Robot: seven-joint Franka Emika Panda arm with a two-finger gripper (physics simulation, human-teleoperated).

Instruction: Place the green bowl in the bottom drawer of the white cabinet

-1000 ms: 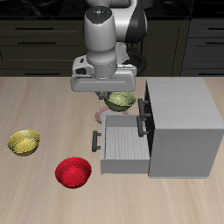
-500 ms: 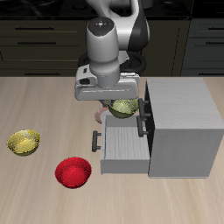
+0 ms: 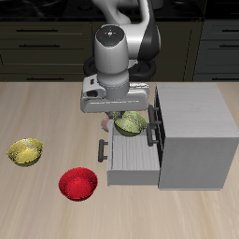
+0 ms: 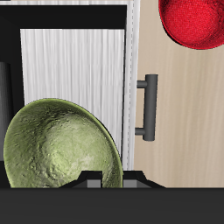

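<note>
Over the last second the gripper (image 3: pixel 122 116) had carried the green bowl (image 3: pixel 132 122) forward and down, from beside the white cabinet (image 3: pixel 191 135) toward the back end of the pulled-out bottom drawer (image 3: pixel 131 157); nothing else on the table had shifted. Going across the exterior view from its left edge: a yellow bowl (image 3: pixel 25 150) sat near the table's front, then a red bowl (image 3: pixel 78 184) closer still to the front edge, both well apart from the drawer. Next came the drawer's dark handle (image 3: pixel 102 149) and the open tray behind it, bare inside, with the arm's grey wrist housing hanging over its far end. The green bowl hung just under that housing, tilted a little, above the drawer's rear part and just beside the cabinet face. It looked lifted rather than resting, so the fingers were judged to be clamped on its rim, though the contact itself was hidden. The wrist view agreed: the green bowl (image 4: pixel 61 144) filled the space near the gripper (image 4: pixel 107 182), with the ribbed drawer floor (image 4: pixel 74 66) beyond it, the handle (image 4: pixel 150 107) and the red bowl (image 4: pixel 192 21) farther out. The opening and the carry appeared done; what seemed left was to lower the bowl into the tray and let go.
</note>
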